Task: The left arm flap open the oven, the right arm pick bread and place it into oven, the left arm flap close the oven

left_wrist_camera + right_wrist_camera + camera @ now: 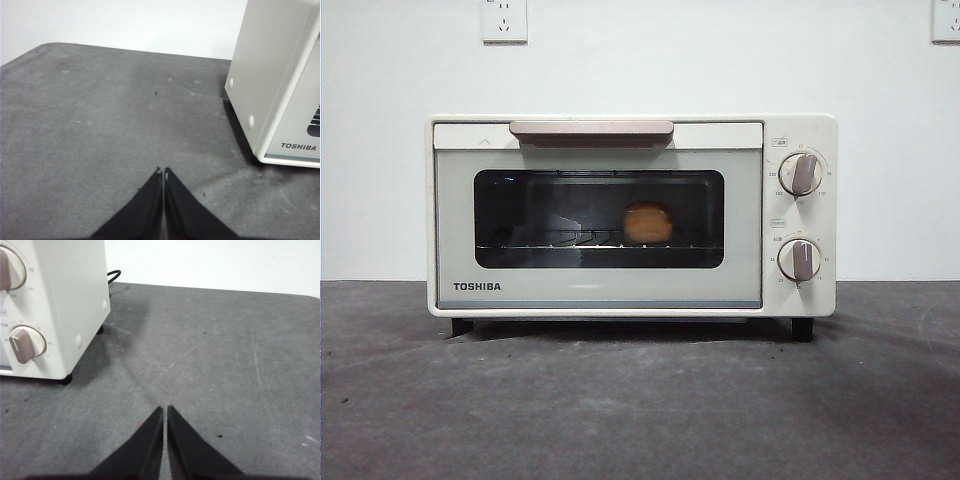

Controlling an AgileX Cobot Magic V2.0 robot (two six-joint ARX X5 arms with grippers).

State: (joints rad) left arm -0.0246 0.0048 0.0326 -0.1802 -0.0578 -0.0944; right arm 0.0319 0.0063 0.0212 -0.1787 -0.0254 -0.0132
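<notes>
The cream-white TOSHIBA oven (600, 290) stands at the table's middle with its door closed and its beige handle (591, 129) up at the top. Behind the dark glass, the golden-brown bread (648, 223) rests on the wire rack, right of centre. My left gripper (163, 171) is shut and holds nothing; it hovers over bare grey table off the oven's (270, 75) left side. Off the knob side of the oven (65, 305), my right gripper (164, 410) is likewise shut, with nothing in it. Neither arm shows in the front view.
Two beige knobs (801, 174) sit on the oven's right panel. A black cable (114, 275) runs behind the oven. The white wall carries sockets (504, 20) at the back. Grey table (640, 410) spreads in front and to both sides.
</notes>
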